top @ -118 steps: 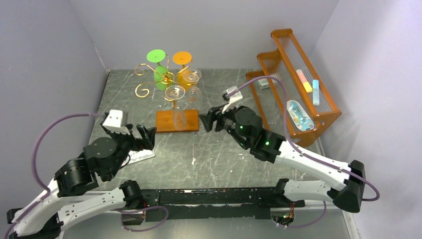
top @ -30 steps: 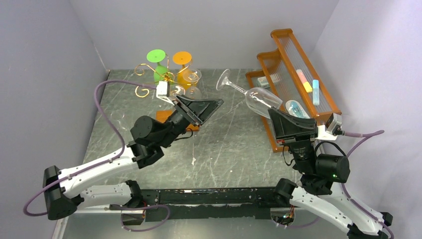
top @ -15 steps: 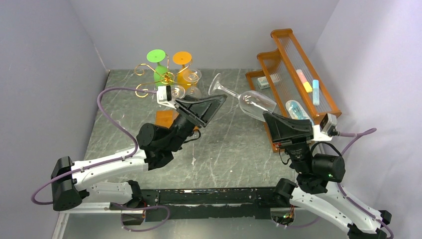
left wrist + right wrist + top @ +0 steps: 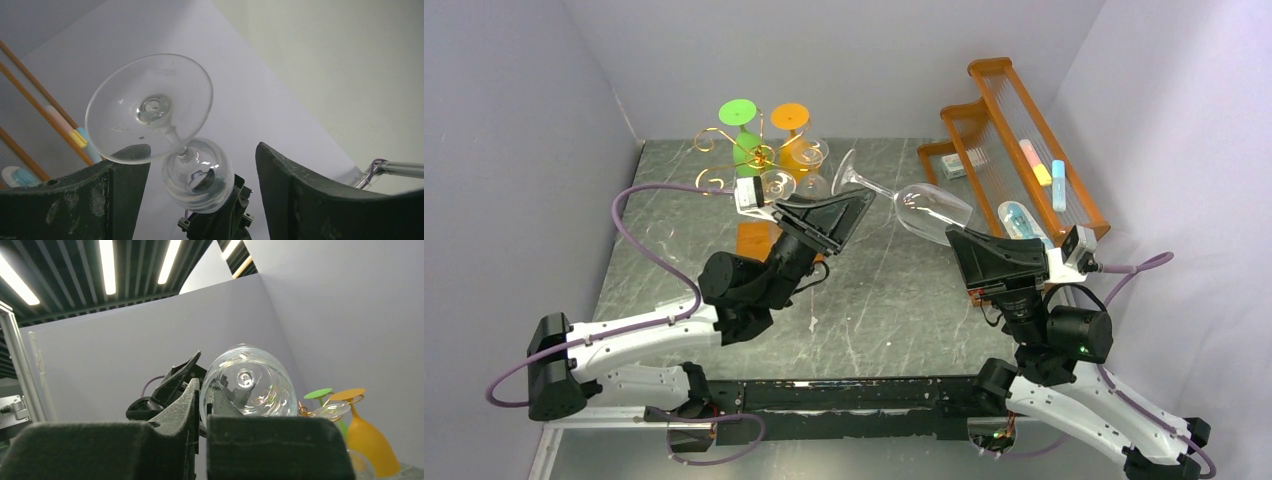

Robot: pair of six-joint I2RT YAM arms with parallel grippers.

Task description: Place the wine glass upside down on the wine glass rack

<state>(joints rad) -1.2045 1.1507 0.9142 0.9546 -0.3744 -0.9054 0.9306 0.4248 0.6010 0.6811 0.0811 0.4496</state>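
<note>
Glass: clear wine glass [image 4: 904, 200], round bowl, skinny stem, flat disc foot. It's up in the air in the upper middle of the top view, lying nearly sideways, foot pointing upper left toward the rack, bowl toward the lower right.
Right gripper: [image 4: 962, 238] chunky black wedge fingers pinched on the bowl's rim. In its own wrist view there's just a thin slit between them, with the bowl right past the tips.
Left gripper: [image 4: 849, 212] spread wide, holding nothing. In its wrist view the foot sits in the gap and overlaps the finger at lower left; can't tell whether it touches.
Rack: [image 4: 759, 155] thin gold wire scrolls on a pole, left of centre near the top; its orange-brown wooden base is half hidden behind the left arm.
On the rack: green glass [image 4: 737, 110], orange glass [image 4: 790, 115] and two clear glasses [image 4: 776, 184], all hanging foot-up.
Shelf: [image 4: 986, 68] orange, slatted, tiered, upper right, a few small pastel bits on it.
Table: [image 4: 894, 300] dark marbled slab.
In the way: the left gripper sits between the glass and the rack.
</note>
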